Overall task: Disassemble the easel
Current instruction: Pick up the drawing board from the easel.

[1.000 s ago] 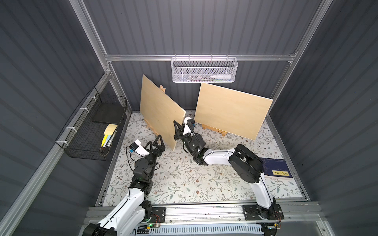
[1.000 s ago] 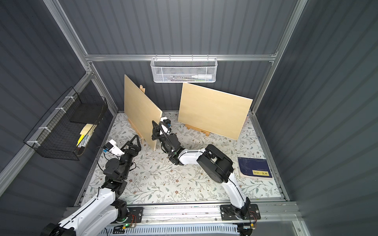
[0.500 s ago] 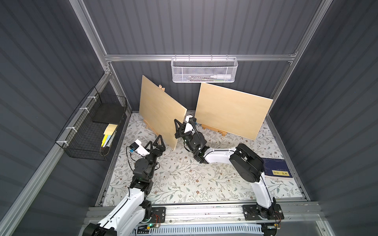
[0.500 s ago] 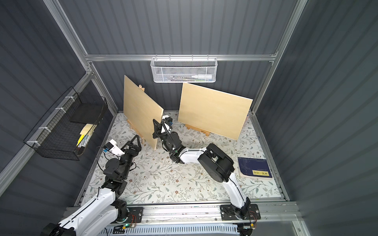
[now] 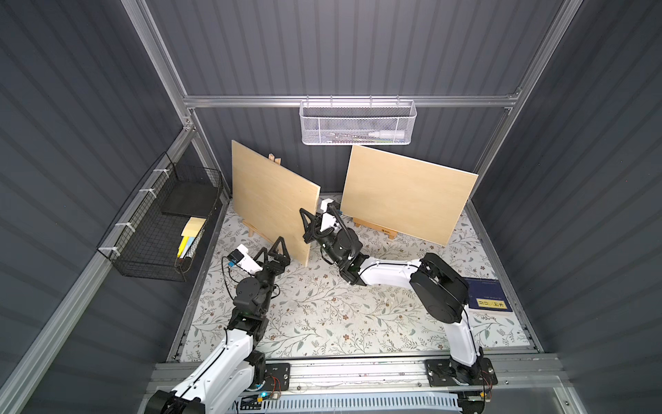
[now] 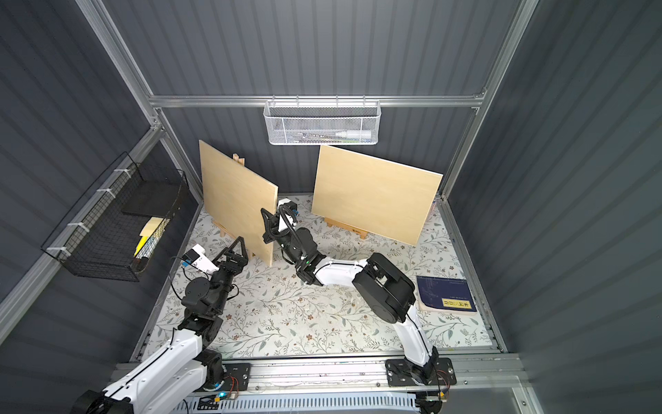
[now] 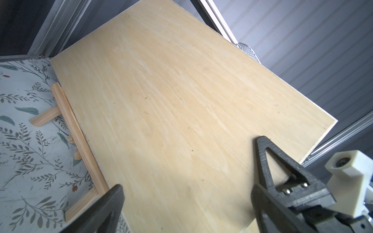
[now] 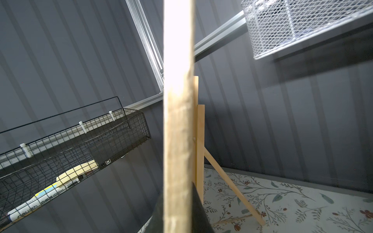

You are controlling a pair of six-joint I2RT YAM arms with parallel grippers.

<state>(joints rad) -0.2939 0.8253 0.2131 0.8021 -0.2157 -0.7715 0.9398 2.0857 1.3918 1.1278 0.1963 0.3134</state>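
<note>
Both top views show a small wooden easel [image 5: 256,229] [image 6: 224,229] at the back left carrying a pale plywood board [image 5: 268,200] [image 6: 236,208]. My right gripper [image 5: 311,217] [image 6: 267,218] is shut on the board's right edge; the right wrist view shows the board [image 8: 177,121] edge-on between the jaws, with the easel legs [image 8: 200,141] behind. My left gripper [image 5: 273,247] [image 6: 236,247] is open just in front of the board's lower near corner. In the left wrist view the board [image 7: 171,100] and the easel ledge [image 7: 78,131] fill the frame beyond the spread fingers [image 7: 262,153].
A second board [image 5: 404,193] leans on another easel [image 5: 376,227] at the back right. A black wire basket [image 5: 161,222] hangs on the left wall, and a white mesh basket [image 5: 358,123] on the back rail. A blue book [image 5: 487,295] lies at the right edge.
The left board has shifted a little, with my right gripper holding its edge. The left arm has stayed almost still.
</note>
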